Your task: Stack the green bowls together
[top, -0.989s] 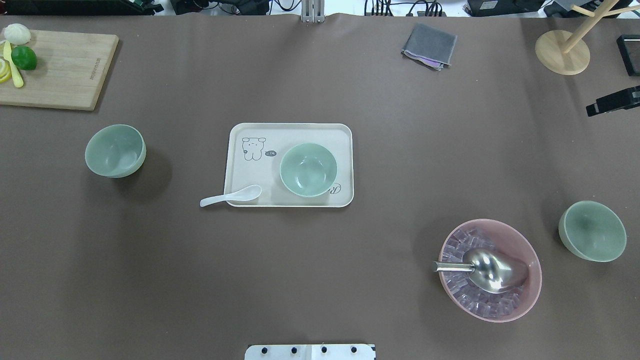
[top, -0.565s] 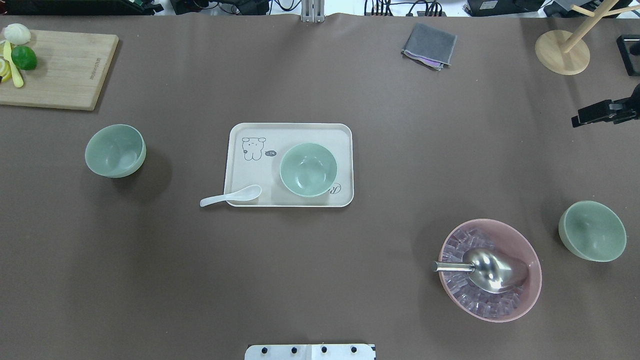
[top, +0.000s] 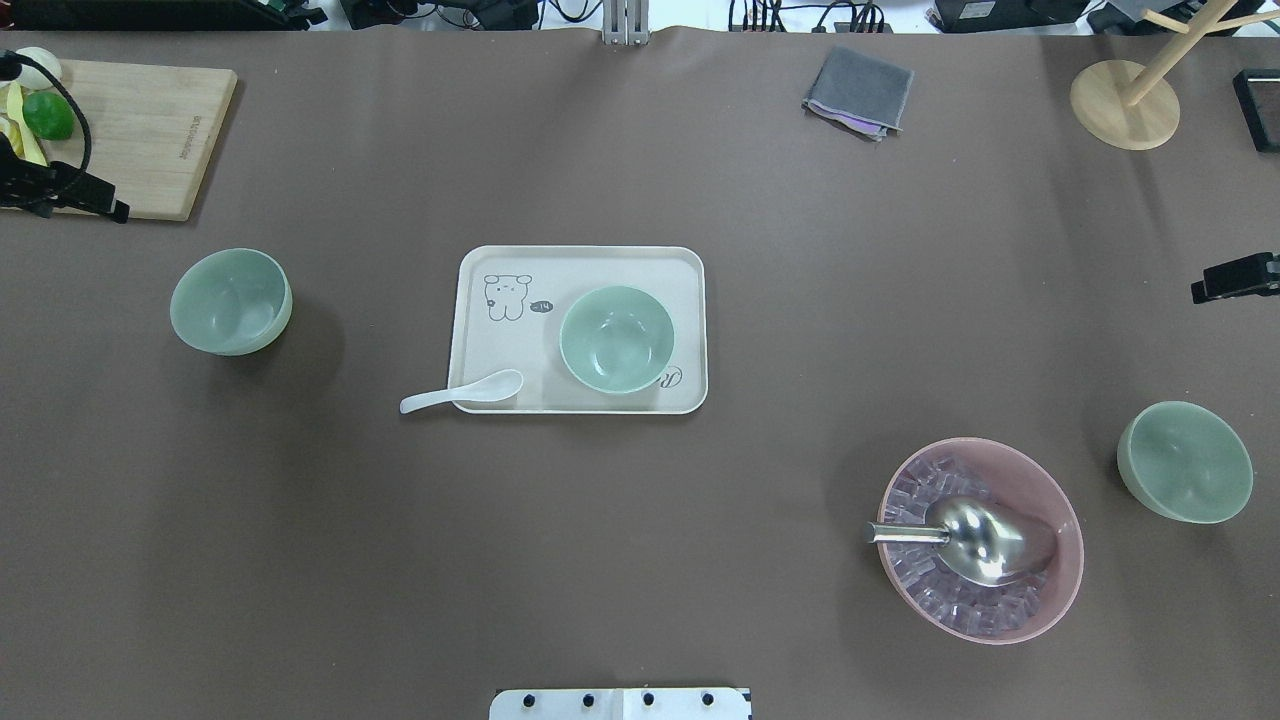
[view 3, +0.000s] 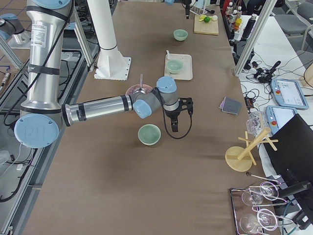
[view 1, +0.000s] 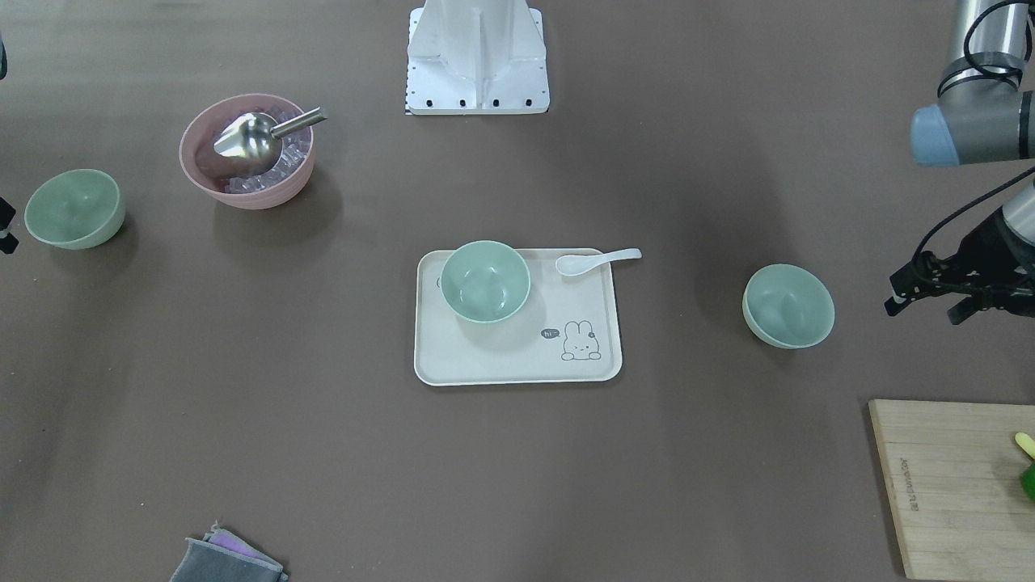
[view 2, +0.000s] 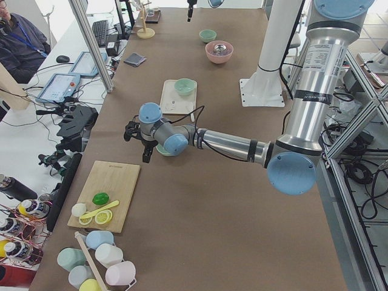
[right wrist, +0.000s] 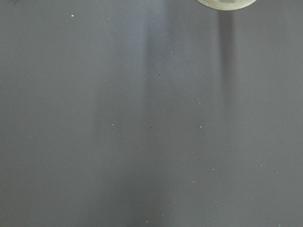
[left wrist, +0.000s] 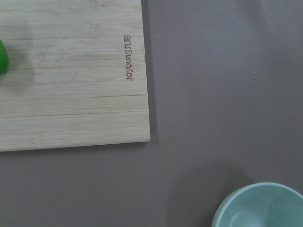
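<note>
Three pale mint-green bowls stand apart and upright. One bowl is on the bare table at the left and also shows in the left wrist view. One bowl sits on the cream tray. One bowl is at the far right, next to the pink bowl. My left gripper hovers open and empty by the cutting board, beyond the left bowl. My right gripper is at the right edge, beyond the right bowl. Only part of it shows, but it is open.
A pink bowl holds ice cubes and a metal scoop. A white spoon lies across the tray's front edge. A wooden cutting board with a lime is at back left, a grey cloth and a wooden stand at the back.
My right gripper has moved nearer along the right edge, toward the right bowl. My left gripper has come into view at the left edge by the cutting board. The bowls have not moved.
</note>
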Controlling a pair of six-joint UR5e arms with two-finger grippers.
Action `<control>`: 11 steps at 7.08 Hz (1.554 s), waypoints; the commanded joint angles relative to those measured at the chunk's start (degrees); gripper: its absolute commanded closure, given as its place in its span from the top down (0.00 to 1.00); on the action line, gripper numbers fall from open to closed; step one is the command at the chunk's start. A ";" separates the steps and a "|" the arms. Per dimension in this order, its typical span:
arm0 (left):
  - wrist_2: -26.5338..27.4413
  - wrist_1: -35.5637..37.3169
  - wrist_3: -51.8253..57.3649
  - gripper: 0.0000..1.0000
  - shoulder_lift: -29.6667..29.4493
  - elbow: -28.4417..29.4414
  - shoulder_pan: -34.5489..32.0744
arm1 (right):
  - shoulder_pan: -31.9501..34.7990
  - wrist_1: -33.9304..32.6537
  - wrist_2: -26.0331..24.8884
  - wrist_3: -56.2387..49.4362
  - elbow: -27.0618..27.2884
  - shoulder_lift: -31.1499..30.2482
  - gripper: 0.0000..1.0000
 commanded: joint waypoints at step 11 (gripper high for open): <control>5.50 -4.68 -2.09 0.26 -0.20 3.86 10.77 | -0.02 0.11 -0.03 0.17 2.09 -2.00 0.99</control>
